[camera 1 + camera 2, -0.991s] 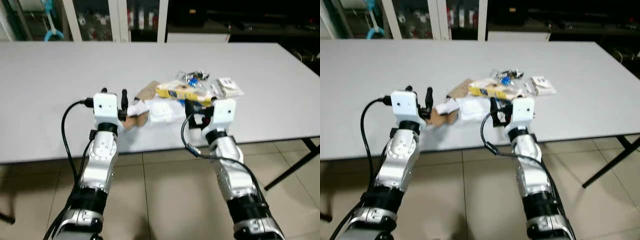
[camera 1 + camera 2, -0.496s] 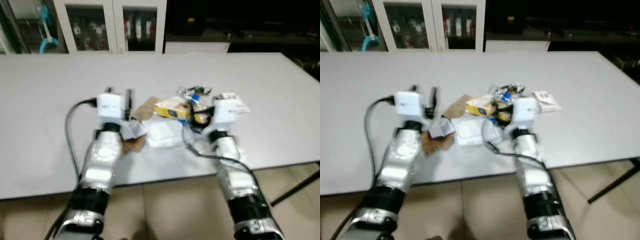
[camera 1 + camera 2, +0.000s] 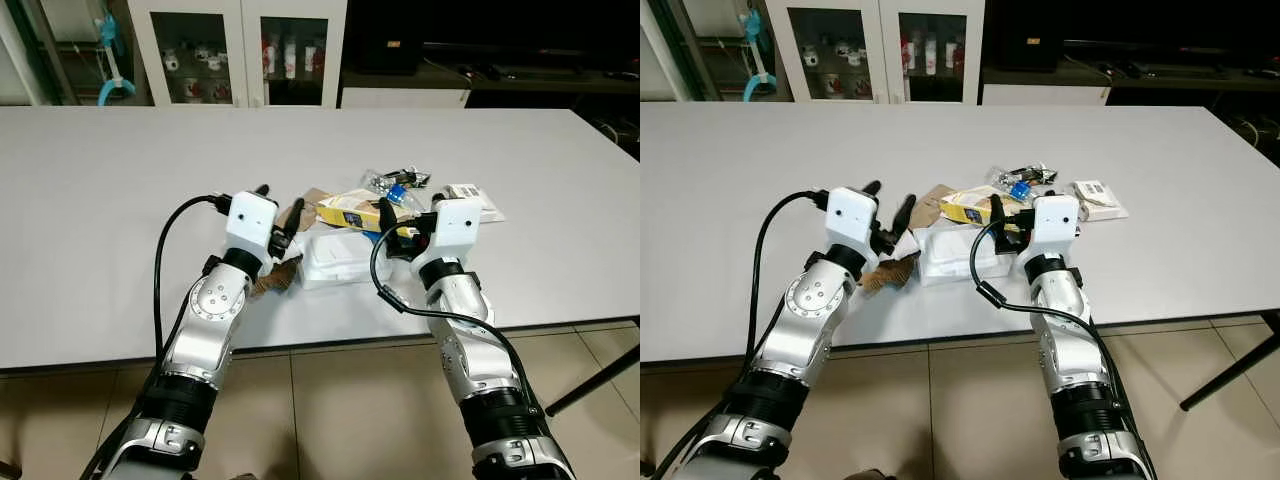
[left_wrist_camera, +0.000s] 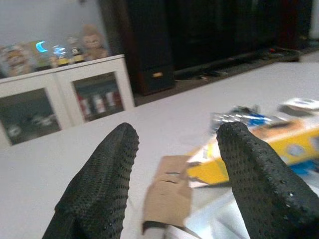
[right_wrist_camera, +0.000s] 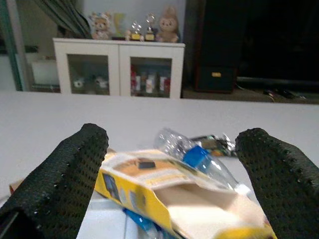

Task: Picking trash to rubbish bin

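A heap of trash lies on the white table (image 3: 120,200): a yellow carton (image 3: 352,210), a white plastic container (image 3: 340,260), brown cardboard scraps (image 3: 276,280), a crushed plastic bottle with a blue cap (image 3: 396,184) and a white packet (image 3: 472,193). My left gripper (image 3: 280,203) is open, just left of the heap over the brown cardboard (image 4: 168,191). My right gripper (image 3: 405,218) is open at the heap's near right. The yellow carton (image 5: 164,191) and the bottle (image 5: 192,152) lie just ahead between its spread fingers.
The table's front edge runs under both forearms, with tiled floor (image 3: 330,420) below. A black table leg (image 3: 600,365) slants at the right. White glass-door cabinets (image 3: 240,50) stand behind the table. Wide bare tabletop lies left of and beyond the heap.
The view has shifted as I came closer to the table. Both grippers have moved only a little, staying at the trash heap. Nothing has been taken hold of.
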Motion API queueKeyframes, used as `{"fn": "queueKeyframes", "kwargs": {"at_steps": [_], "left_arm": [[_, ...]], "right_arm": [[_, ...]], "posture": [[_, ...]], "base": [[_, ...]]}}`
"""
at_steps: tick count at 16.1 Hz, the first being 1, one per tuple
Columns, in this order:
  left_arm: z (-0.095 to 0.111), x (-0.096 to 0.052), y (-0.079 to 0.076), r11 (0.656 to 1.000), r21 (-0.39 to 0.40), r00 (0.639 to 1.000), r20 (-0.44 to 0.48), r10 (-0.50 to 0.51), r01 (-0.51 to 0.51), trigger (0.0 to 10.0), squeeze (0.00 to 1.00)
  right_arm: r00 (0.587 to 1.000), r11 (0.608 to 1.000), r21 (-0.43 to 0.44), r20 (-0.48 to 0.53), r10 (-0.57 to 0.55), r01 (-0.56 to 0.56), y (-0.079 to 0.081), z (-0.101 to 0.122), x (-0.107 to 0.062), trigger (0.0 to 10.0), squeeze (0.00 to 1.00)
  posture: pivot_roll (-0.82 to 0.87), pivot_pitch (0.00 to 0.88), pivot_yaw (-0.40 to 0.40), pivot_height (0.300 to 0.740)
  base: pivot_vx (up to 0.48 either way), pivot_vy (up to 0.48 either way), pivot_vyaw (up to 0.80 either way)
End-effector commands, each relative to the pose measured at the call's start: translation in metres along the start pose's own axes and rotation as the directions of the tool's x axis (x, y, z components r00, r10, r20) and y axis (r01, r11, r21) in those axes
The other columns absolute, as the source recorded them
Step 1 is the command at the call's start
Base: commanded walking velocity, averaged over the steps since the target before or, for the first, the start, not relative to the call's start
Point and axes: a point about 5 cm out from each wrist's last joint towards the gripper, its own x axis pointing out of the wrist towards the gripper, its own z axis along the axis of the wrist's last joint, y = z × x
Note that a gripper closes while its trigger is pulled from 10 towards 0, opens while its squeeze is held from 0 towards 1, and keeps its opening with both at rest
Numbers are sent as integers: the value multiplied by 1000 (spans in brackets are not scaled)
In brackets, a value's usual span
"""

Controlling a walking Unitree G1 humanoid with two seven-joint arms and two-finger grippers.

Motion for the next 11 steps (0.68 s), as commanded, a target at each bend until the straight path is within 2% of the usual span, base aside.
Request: {"fn": "queueKeyframes", "kwargs": {"at_steps": [1,5,9,11], "left_arm": [[-2,1,-6,999,20,999,-20,-49,49,10000,0],[-2,2,-4,997,17,997,-32,-71,72,10000,0],[-3,1,-8,998,14,997,-30,-66,66,10000,0],[-2,0,-8,990,5,990,-24,-142,143,10000,0]], "right_arm": [[999,999,-2,-31,-32,32,-6,-3,1,10000,0],[992,996,-45,-95,-77,73,-15,-11,-1,10000,0],[993,997,-46,-103,-62,57,-11,-13,-1,10000,0],[992,996,-54,-102,-77,72,-14,-12,-1,10000,0]], "posture": [[-19,50,-43,740],[-21,55,-45,740],[-19,54,-46,740],[-21,51,-46,740]], "base": [[0,0,0],[0,0,0],[0,0,0],[0,0,0]]}}
